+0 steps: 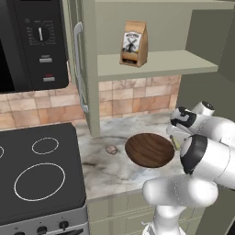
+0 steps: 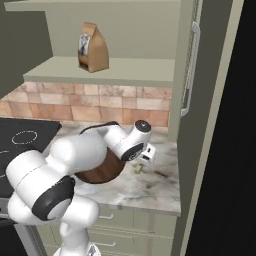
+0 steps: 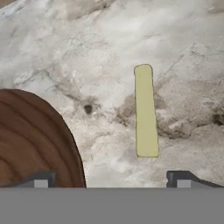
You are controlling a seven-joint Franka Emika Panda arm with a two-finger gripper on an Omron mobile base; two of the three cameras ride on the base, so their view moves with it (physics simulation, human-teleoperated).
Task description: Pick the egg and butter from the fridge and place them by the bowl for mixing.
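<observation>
Butter (image 3: 145, 111) lies flat on the marble surface (image 3: 183, 43) straight ahead of my jaws (image 3: 111, 179), a slim pale yellow stick running lengthwise away from me. My jaws stand wide apart and hold nothing; one dark fingertip (image 3: 41, 178) rises over the edge of the bowl (image 3: 30, 140), the other sits off to the far side of the butter, so the stick lies in the span between them, nearer the second tip and touching neither. The bowl, dark brown wood with a ringed grain, sits just beside the butter with a strip of bare marble between them.

From the left base camera, my hand (image 1: 180, 125) hangs low over the surface at the right side of the bowl (image 1: 149, 150), and a sliver of the pale stick (image 1: 176, 137) shows just under my wrist. The egg (image 1: 111, 149) rests on the marble on the bowl's other side, near its rim but apart from it. Beyond the egg the surface meets the black stovetop (image 1: 41, 170) with its white burner rings, and a black microwave (image 1: 34, 43) with a dial hangs above that.

From the right base camera my arm covers most of the bowl (image 2: 100, 172). A brown paper bag (image 2: 92, 47) stands upright on the open shelf (image 2: 130, 67) above the tiled backsplash, and a tall cabinet door with a long grey handle (image 2: 191, 70) rises beside the shelf.
</observation>
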